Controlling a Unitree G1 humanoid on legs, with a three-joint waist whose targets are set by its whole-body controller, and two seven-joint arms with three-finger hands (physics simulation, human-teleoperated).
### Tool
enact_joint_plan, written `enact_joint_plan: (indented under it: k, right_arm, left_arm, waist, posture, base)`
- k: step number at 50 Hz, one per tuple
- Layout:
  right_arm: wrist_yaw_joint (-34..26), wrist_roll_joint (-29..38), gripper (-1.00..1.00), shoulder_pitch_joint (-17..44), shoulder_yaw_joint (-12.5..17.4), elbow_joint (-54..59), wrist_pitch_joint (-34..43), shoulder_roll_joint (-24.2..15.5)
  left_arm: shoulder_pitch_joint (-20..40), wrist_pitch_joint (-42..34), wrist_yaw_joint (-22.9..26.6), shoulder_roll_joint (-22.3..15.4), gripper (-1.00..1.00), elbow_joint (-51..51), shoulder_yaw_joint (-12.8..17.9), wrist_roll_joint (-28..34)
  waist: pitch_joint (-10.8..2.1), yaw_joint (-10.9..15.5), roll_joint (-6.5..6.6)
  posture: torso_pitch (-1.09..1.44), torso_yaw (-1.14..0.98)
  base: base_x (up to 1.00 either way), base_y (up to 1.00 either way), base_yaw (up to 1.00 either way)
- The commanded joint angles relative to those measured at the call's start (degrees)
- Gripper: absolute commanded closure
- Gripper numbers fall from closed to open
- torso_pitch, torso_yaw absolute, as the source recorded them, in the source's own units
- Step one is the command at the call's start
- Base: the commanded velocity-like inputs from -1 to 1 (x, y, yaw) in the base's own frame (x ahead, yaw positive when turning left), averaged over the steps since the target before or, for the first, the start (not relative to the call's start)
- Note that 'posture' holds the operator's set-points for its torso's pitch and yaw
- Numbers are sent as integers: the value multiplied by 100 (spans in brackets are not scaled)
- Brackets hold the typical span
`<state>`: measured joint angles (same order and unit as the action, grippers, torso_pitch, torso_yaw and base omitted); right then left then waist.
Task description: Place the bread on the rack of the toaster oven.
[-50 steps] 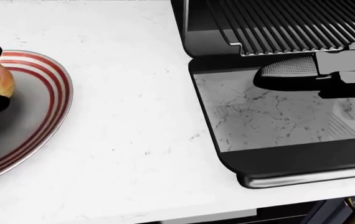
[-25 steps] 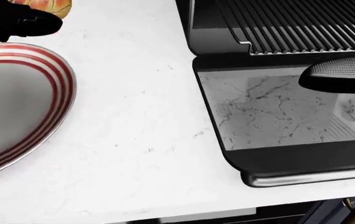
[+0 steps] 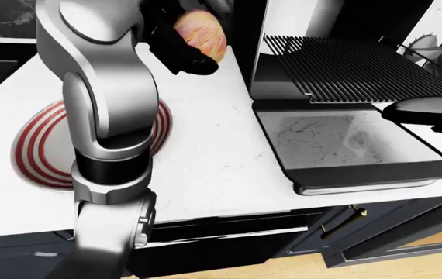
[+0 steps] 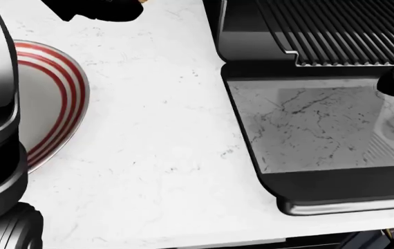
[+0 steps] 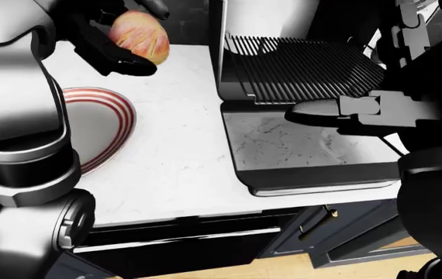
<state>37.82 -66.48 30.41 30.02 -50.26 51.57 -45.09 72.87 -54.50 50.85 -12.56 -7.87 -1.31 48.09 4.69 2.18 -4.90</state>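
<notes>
Right-eye view: left hand (image 5: 116,40) has its black fingers (image 5: 128,67) clenched round the bread (image 5: 138,36), a round pale-orange roll, held in the air above the white counter (image 5: 178,157), up-left of the toaster oven (image 5: 283,70) and apart from it. Bread is off the plate (image 5: 101,125); the red-ringed plate sits on the counter at view left with nothing on its visible part, partly hidden by the left forearm (image 5: 19,116). Right hand (image 5: 337,113): one dark textured finger (image 5: 314,110) points toward view left, hovering over the open oven door (image 5: 298,154), just below the edge of the rack; it grips nothing, but I can't tell how the other fingers are set, as they're out of sight. Left-eye view: rack (image 3: 353,70) is slid partway out of the oven mouth, dark parallel bars, nothing on it. Door lies flat, glass reflecting the marbled counter, metal handle (image 3: 364,187) along its near edge. Head view: only a black slice of the left hand (image 4: 100,10) at the top edge with a sliver of bread, plate rim (image 4: 73,104) at left, rack and door at right. Dark cabinet fronts (image 5: 337,232) below the counter edge, brass pull (image 5: 312,224) on one.
</notes>
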Motion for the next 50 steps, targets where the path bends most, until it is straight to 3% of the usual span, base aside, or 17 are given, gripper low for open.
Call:
enact_joint_plan:
  k: [1,18,23,27,42,50]
  right_arm:
    - [28,-22,-100,32,161,-19,-214,-134]
    - [-59,-360,-100,-762,905,-81,-623,-356]
    - [-12,-403,-100,-794,905,-48,-710,-447]
    - [-68,-370,-100,-878,970,-26,-785,-434]
    - [-284,-507,-100,-1328,1562,-33,-904,-415]
    - [-302,-549,-100,-1412,1645,-8,-939,-454]
  left_arm:
    - [362,71,51,61,65,-164,14,141]
    - [1066,36,412,676,76,91,-171,548]
    - [1234,86,451,844,77,194,-181,587]
    - [1411,235,293,1057,79,492,-183,442]
    - [2059,813,-362,1262,82,1765,-181,-310]
    - [2143,1186,-666,1288,84,2229,-178,-718]
  waist:
    - [-159,5,-8]
    - [-101,48,-122]
    - [-83,54,-139]
    - [-85,58,-160]
    - [-99,68,-208]
    - [-106,55,-205]
  posture:
    - [0,0]
    - [0,0]
    - [0,0]
    - [0,0]
    - [0,0]
    - [0,0]
  base:
    - [0,0,0]
    - [0,0,0]
    - [0,0,0]
    - [0,0,0]
    - [0,0,0]
    - [0,0,0]
